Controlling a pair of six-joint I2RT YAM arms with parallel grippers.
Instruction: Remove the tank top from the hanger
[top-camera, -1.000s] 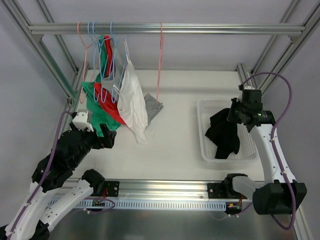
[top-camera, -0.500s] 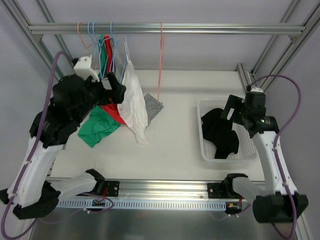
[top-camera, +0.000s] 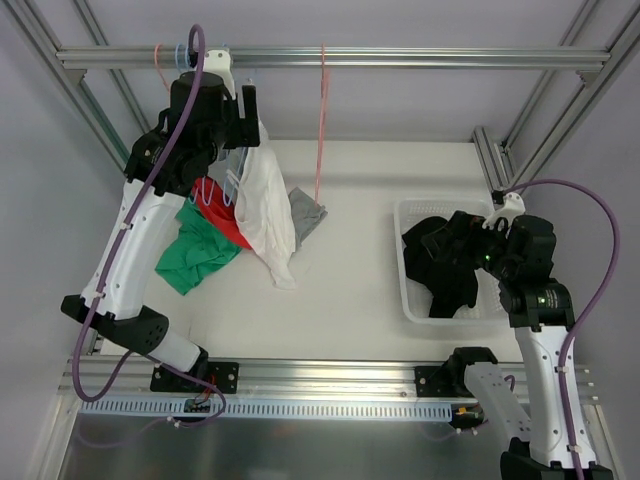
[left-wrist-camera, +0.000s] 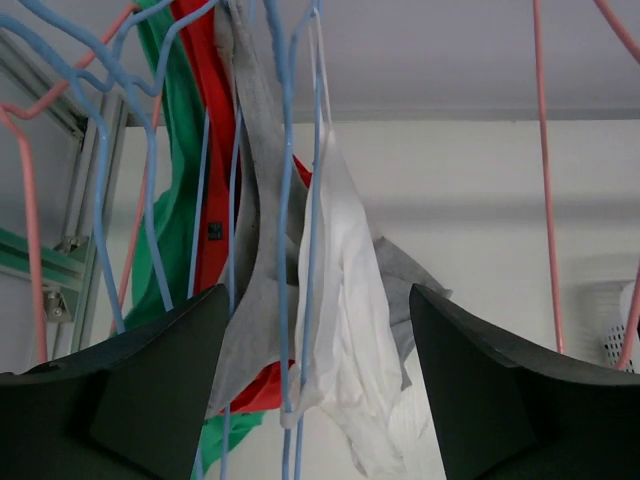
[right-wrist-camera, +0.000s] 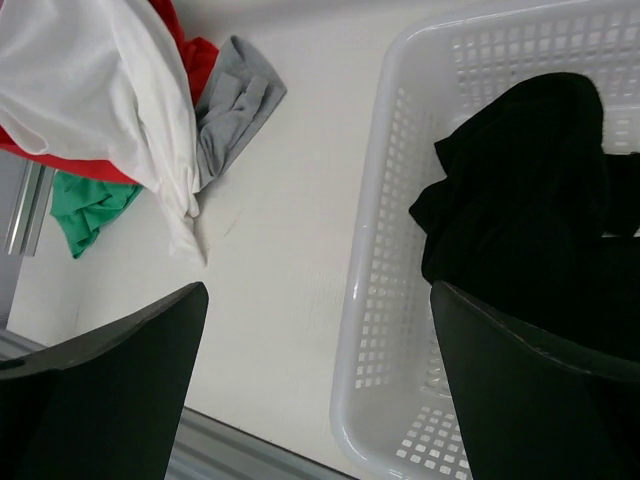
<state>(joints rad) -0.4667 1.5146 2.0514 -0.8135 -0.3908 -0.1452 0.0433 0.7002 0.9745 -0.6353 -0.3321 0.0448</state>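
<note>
Far on the left, a bunch of hangers hung from the metal rail (top-camera: 400, 57) at the back. A green top (top-camera: 195, 255) hung there, and its lower part lay bunched up on the white surface (top-camera: 350, 290). Next to it hung a red top (top-camera: 226, 226), and then a grey top (left-wrist-camera: 255, 260).

The left pincer (left-wrist-camera: 318, 290) was up high by the rail, right in front of these clothes. Its two fingers were spread wide apart and held nothing. In the left wrist view, the white tank top (left-wrist-camera: 345, 300) hung between them. It was on a blue hanger (left-wrist-camera: 284, 180), with a thin strap going up beside the blue wire. I could not tell if the fingers touched it. The bottom end of the white tank top came down to the surface. A bit of grey cloth lay just beside it on the right.

Further right, a pink hanger (top-camera: 320, 120) hung from the rail, apart from the others.

On the right side stood a white basket (top-camera: 405, 280) with lots of little holes. A black cloth (top-camera: 445, 265) lay inside it. The right pincer (right-wrist-camera: 318, 290) hung above the left side of the basket. Its fingers were spread wide too, and it held nothing.
</note>
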